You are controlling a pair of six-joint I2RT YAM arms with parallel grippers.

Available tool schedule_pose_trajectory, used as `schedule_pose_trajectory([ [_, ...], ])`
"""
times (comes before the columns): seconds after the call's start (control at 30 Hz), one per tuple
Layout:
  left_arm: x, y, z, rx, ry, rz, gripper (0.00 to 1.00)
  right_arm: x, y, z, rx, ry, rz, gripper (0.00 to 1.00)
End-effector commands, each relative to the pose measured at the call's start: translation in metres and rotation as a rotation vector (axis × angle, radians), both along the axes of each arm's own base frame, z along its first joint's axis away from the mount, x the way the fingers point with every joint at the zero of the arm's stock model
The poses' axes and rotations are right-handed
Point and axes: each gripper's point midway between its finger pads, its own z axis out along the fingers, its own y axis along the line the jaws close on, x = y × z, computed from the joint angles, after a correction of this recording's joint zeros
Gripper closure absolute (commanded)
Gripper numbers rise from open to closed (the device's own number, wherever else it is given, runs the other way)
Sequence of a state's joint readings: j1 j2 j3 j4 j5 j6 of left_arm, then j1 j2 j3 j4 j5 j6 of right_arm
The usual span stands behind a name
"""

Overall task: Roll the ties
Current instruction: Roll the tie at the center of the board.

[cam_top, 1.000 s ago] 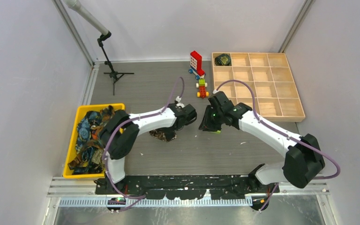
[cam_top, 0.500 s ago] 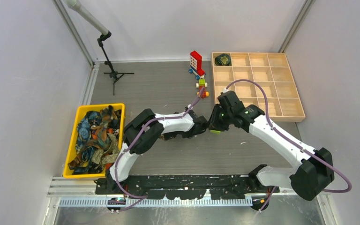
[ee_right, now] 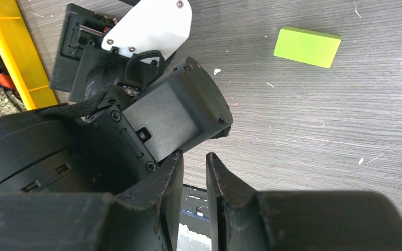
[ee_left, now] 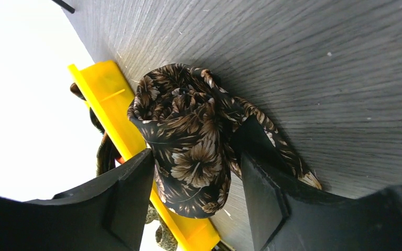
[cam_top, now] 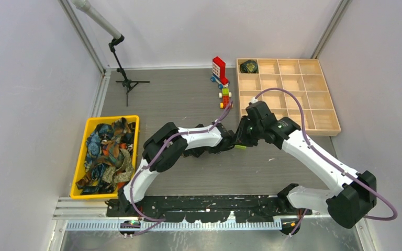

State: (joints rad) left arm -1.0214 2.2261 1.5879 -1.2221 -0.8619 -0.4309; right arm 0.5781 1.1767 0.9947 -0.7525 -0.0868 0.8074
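A brown floral tie (ee_left: 188, 120), rolled into a loose bundle with a tail trailing on the table, sits between my left gripper's (ee_left: 196, 157) open fingers; table shows between it and the right finger. In the top view the left gripper (cam_top: 196, 151) is folded back under its forearm and hides the tie. My right gripper (ee_right: 194, 156) is empty, with only a narrow slit between its fingers, right against the left arm's wrist (ee_right: 152, 26). It shows in the top view (cam_top: 239, 141) too. One rolled tie (cam_top: 249, 66) sits in the wooden tray's far-left cell. Loose ties (cam_top: 104, 151) fill the yellow bin.
The yellow bin (cam_top: 81, 157) stands at the left, also in the left wrist view (ee_left: 110, 99). The wooden compartment tray (cam_top: 288, 59) is at the back right. A green block (ee_right: 307, 47) lies beside the right gripper. Toy bricks (cam_top: 219, 70) and a microphone stand (cam_top: 125, 81) are at the back.
My left arm has shifted to the right, keeping its wrist up against the right gripper. My right arm has shifted a little to the right and its elbow has swung outward.
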Motion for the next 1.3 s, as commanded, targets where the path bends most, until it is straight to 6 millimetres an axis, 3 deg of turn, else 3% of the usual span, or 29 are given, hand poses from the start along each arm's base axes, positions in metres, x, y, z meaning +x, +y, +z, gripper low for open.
schedule_pose_trajectory([
  [0.0,-0.005,-0.005,0.016,-0.03,0.023,-0.011,0.36,0.011,0.002,0.036,0.054,-0.095,-0.022,0.72],
  [0.43,-0.02,-0.019,0.065,-0.312,0.05,-0.011,0.27,0.017,-0.004,0.065,0.06,-0.153,-0.069,0.71],
  [0.63,-0.017,-0.003,0.089,-0.514,0.058,0.044,0.29,0.02,0.002,0.065,0.101,-0.159,-0.084,0.67],
  [0.8,-0.001,0.022,0.088,-0.741,0.082,0.148,0.31,0.025,0.017,0.051,0.145,-0.124,-0.066,0.56],
  [1.0,0.017,0.04,0.07,-0.89,0.126,0.255,0.32,0.032,0.049,0.027,0.265,-0.072,-0.027,0.38],
  [1.1,0.024,0.044,0.057,-0.917,0.157,0.273,0.33,0.037,0.071,0.018,0.32,-0.063,0.019,0.21],
  [1.27,0.022,0.04,0.042,-0.946,0.2,0.289,0.33,0.051,0.095,-0.01,0.343,-0.034,0.042,0.18],
])
